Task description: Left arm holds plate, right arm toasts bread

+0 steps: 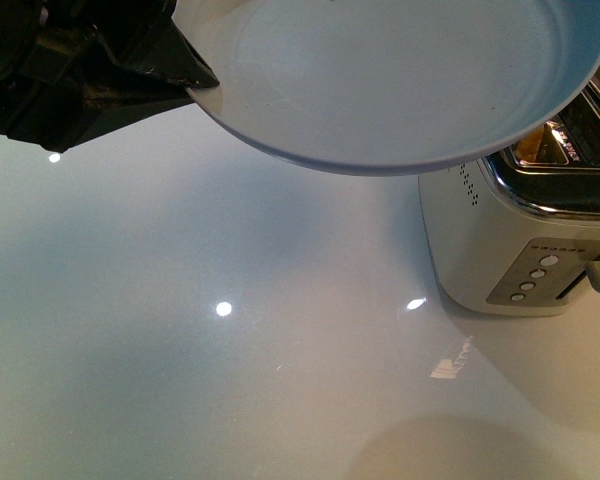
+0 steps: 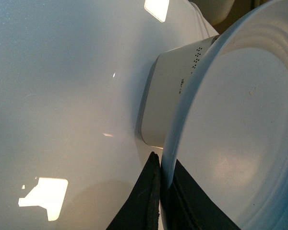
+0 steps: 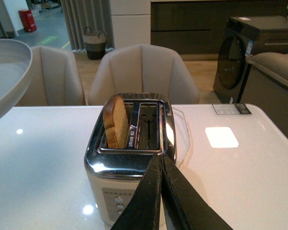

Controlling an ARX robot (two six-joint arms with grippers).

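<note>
Two pincers show, one busy and one bare. Nearest, the right pincer (image 3: 159, 162) hangs just in front of the toaster (image 3: 129, 163), its two black fingers pressed together with nothing between them and pointing at the toaster's chrome top.

To the left, the left pincer (image 1: 202, 82) reaches in from the far left of the surface (image 1: 180, 350) and is clenched on the plate (image 1: 400, 80), one finger on each face of the rim. The plate is round, shallow and pale grey-white, with faint rings, and it is held in the air clear of the surface. It lies roughly level, and in the front view its right edge overlaps the toaster's left corner.

The bread (image 3: 115, 122) sits in the left of the toaster's two slots. It stands on edge, long axis upright, rounded top up and well above the chrome. It is light brown with a darker crust, its broad face turned toward the right slot.

Beyond the surface stand two pale chairs (image 3: 144, 72).
</note>
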